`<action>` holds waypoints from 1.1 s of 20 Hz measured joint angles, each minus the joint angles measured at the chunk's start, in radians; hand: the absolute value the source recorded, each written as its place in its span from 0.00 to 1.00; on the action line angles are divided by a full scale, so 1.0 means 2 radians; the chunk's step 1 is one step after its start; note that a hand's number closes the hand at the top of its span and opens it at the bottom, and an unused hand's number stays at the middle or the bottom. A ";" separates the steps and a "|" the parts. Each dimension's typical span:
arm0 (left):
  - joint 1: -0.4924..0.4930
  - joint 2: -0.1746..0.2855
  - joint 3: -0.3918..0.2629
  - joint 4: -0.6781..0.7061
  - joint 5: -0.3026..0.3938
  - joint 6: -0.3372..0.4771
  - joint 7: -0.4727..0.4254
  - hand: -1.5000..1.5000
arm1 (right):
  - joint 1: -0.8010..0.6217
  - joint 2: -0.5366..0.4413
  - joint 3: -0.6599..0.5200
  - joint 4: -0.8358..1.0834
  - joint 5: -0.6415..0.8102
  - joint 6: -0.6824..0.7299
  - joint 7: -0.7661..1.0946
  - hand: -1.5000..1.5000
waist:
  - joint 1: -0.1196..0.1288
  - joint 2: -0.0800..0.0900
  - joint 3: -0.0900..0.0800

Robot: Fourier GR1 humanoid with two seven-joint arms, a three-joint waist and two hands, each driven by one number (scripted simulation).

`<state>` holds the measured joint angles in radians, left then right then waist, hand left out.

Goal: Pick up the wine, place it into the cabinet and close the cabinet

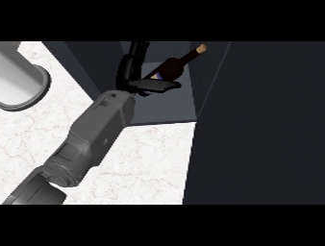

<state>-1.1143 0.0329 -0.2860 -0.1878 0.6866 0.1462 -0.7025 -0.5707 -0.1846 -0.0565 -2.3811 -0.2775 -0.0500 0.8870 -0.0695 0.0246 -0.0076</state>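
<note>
The wine bottle [174, 66] is dark with a pale cork end and a small label. It stands inside the open cabinet [167, 106], its neck pointing to the upper right. My left hand [153, 85] reaches into the cabinet on a grey forearm that comes in from the lower left. Its fingers [131, 60] stretch straight up along the bottle's left side, and the thumb lies flat across the bottle's lower part. The hand is open and right against the bottle. The bottle's lower part is hidden behind the hand. My right hand does not show.
The open cabinet door [272, 120] fills the right side as a tall dark panel. A large grey cylinder [13, 77] lies on the marble counter [144, 163] at the upper left.
</note>
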 measured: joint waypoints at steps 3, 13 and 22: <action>0.003 -0.007 0.002 -0.016 -0.001 -0.019 0.010 0.00 | -0.003 -0.010 -0.007 -0.001 0.001 -0.005 0.010 0.00 | 0.012 -0.005 0.001; 0.047 -0.007 -0.026 -0.159 -0.028 0.004 0.068 0.00 | 0.001 -0.019 -0.003 -0.002 0.013 -0.023 0.020 0.00 | 0.040 -0.017 0.003; 0.136 -0.015 -0.110 -0.383 -0.040 0.106 0.153 0.00 | -0.012 -0.030 -0.003 -0.005 0.016 -0.027 0.029 0.00 | 0.042 -0.019 0.004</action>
<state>-0.8421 0.0032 -0.5051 -0.9535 0.6068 0.3579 -0.3972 -0.5947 -0.2451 -0.0629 -2.3902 -0.2457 -0.1048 0.9441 0.0149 -0.0142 -0.0001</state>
